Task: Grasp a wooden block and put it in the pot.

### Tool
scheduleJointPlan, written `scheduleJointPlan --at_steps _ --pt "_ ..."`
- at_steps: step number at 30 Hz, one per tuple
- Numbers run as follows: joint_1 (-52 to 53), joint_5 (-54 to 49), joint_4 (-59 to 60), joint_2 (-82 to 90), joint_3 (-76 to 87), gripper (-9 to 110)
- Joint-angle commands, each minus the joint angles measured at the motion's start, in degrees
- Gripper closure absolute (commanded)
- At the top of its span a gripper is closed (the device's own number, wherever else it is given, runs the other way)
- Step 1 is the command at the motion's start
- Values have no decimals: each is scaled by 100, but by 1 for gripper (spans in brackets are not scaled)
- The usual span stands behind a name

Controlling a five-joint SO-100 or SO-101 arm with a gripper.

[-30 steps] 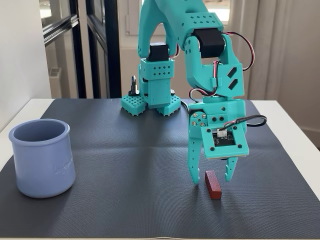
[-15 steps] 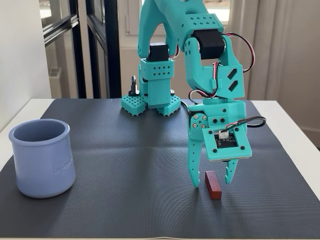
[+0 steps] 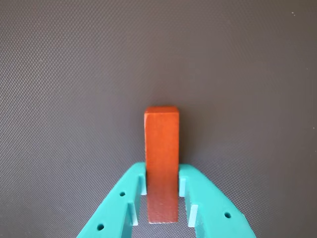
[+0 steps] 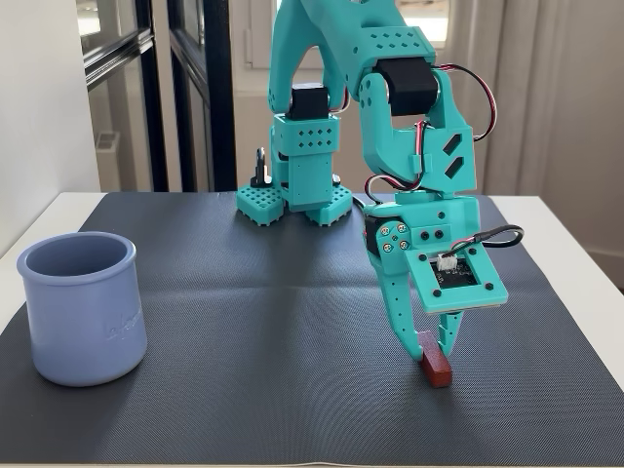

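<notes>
Your pot stands upright on the dark mat at the left edge of the fixed view, well apart from the arm; from this low angle you see only the far inner wall just under the rim, so what it holds, if anything, cannot be told. There is faint embossed lettering low on its side, too faint to read. Your gripper is down at the mat right of centre in the fixed view, tips at the surface. The wooden block lies flat on the mat between the two teal fingers: in the wrist view its near half sits inside the jaws and its far half sticks out past the tips. The jaws are narrowed almost to the block's width, their inner faces just beside or against its long sides; you cannot tell from these pictures whether they are actually pressing on it.
</notes>
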Motion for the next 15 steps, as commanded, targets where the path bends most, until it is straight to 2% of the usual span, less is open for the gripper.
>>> scheduleJointPlan --at_steps 1,15 --pt "44 -141 -18 35 -193 101" --pt "562 -1037 -18 272 -281 101"
